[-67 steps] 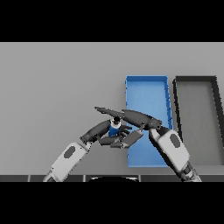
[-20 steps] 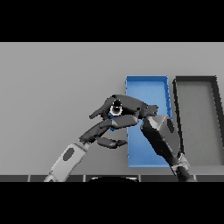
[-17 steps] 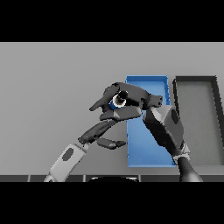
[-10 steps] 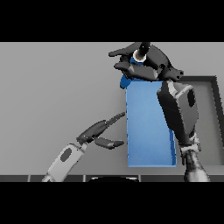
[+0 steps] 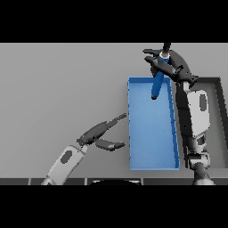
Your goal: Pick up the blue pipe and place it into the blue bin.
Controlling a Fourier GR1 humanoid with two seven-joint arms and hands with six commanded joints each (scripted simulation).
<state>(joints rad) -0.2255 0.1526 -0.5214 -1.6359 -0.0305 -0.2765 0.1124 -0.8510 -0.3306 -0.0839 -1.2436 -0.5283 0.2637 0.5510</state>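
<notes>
Right hand: the right hand [image 5: 171,67] sits at the scene's 1 o'clock, fingers curled round the upper end of the blue pipe [image 5: 158,84].
Pipe: it hangs tilted from that grasp, lower end pointing toward 7 o'clock, over the far end of the blue bin [image 5: 151,156]; whether the tip touches the bin floor I cannot tell.
Handling: it looks rigid, smooth and light, likely to swing or slip in a one-end hold; a grasp nearer its middle would steady it.
Left hand: the left hand [image 5: 100,133] rests at 7 o'clock just beside the bin's left wall, fingers straight, holding nothing.
Beyond: a dark bin [image 5: 221,107] adjoins at 3 o'clock on the grey table [image 5: 58,89].
</notes>
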